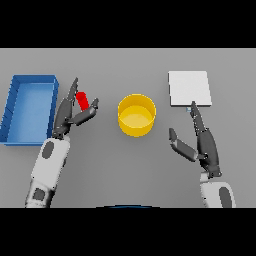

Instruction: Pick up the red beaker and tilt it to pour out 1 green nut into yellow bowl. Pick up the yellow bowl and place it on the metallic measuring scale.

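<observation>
The red beaker stands left of centre, small and leaning a little. My left hand is open around it, fingers straight on its left side and thumb on its right, not closed on it. The yellow bowl sits in the middle of the table; I see no nut in it. The metallic measuring scale is a pale square plate at the back right. My right hand is open in front of the scale, its fingertips near the scale's front edge, to the right of the bowl.
A blue open tray lies at the far left, right beside my left forearm. The grey table stretches in front of the bowl between my two arms.
</observation>
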